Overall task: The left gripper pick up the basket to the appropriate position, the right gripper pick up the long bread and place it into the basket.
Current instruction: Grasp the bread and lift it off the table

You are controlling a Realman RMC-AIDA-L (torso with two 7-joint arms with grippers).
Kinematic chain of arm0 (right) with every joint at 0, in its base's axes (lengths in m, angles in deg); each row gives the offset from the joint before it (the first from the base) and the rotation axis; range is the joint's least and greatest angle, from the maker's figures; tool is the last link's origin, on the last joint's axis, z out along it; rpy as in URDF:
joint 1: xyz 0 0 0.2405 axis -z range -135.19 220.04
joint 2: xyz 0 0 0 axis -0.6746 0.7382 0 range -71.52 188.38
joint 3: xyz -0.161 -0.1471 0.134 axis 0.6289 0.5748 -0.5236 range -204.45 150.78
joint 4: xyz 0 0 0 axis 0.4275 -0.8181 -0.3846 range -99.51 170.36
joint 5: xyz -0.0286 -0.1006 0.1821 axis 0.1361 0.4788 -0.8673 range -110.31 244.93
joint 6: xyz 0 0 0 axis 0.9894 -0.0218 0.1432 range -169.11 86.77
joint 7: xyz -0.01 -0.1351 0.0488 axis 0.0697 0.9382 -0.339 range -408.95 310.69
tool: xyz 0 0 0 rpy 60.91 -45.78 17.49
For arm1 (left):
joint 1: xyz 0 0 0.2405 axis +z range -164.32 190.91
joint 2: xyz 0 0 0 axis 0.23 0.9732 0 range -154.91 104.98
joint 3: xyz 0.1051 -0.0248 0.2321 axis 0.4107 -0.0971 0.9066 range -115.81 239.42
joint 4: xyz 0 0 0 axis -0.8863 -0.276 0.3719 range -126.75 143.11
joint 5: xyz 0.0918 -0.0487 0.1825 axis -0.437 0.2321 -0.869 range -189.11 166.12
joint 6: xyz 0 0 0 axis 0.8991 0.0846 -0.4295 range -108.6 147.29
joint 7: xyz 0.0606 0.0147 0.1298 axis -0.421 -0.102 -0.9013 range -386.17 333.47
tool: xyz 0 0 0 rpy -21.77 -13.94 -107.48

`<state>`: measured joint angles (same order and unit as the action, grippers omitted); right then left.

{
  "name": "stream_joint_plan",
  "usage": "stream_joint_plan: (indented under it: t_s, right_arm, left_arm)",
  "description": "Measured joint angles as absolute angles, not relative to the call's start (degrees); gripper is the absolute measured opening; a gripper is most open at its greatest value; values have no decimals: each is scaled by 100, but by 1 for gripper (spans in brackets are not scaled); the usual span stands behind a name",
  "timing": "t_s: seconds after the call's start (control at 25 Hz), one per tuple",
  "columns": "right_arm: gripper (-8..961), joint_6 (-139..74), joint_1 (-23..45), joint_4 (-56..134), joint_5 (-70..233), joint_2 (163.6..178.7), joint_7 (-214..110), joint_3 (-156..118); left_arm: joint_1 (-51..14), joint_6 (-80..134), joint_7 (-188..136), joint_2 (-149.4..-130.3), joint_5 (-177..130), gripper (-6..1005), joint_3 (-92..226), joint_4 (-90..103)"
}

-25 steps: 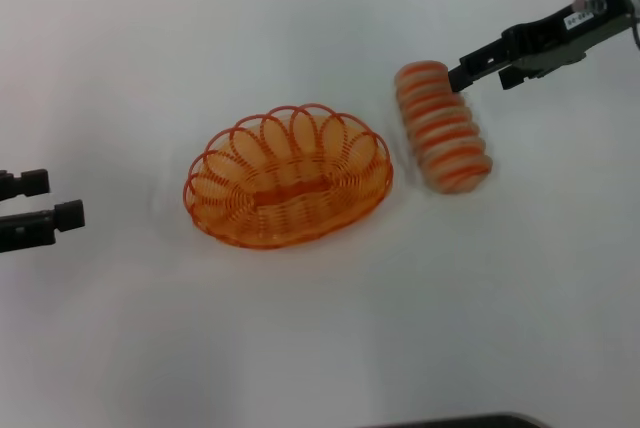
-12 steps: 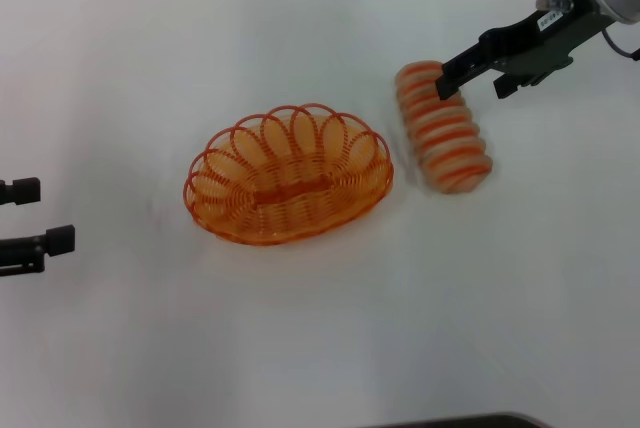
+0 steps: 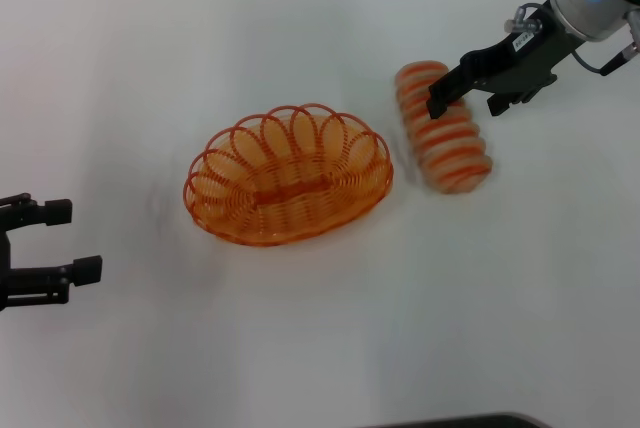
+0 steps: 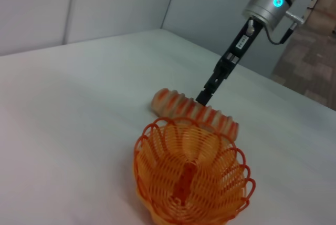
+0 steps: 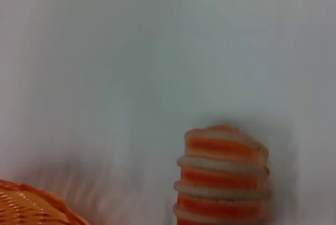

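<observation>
- Right gripper (image 3: 462, 94): poised over the far half of the long bread (image 3: 443, 127), on the side of the loaf turned away from the basket. Its two black fingers stand wide apart, with nothing between them. One fingertip overlaps the loaf's striped top in the head view, though contact cannot be confirmed. The approach from the outer side likely leaves the basket side free for the later carry.
- Long bread: lies flat on the white desk (image 3: 320, 348), just beside the basket (image 3: 288, 188) and not touching it, with one end angled slightly away from the rim. The right wrist view shows the loaf (image 5: 223, 180) end-on, which suggests the arm is lined up along its length for a grasp across the narrow width.
- Basket: rests upright on the desk with nothing inside it. Its open mouth faces up, ready to receive the loaf. In the left wrist view the basket (image 4: 191, 175) sits squarely ahead of that camera, with the loaf (image 4: 195, 113) behind it.
- Left gripper (image 3: 60, 240): held low over the desk, well apart from the basket on the side opposite the bread. Its jaws are spread wide and pointed toward the basket rim, a stance that fits a coming reach for the rim.
</observation>
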<state>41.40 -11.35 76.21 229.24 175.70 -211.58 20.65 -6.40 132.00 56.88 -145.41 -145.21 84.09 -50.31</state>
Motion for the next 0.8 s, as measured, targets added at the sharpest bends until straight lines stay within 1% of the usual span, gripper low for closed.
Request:
stream_joint_plan:
  t_s: [0.28,0.52,0.8]
  right_arm:
    - [931,3978,-1266,7398,22920,17645,-21186,2106]
    - [931,3915,-1369,7237,22926,17663,-21188,2130]
    - [931,3932,-1347,7170,22929,17622,-21198,2133]
  left_arm:
    - [-653,13223,5610,-14590,-14516,890,8455,-5009]
    - [-673,13228,5606,-14606,-14479,889,8578,-4985]
    - [-685,13229,5602,-14625,-14465,889,8585,-4983]
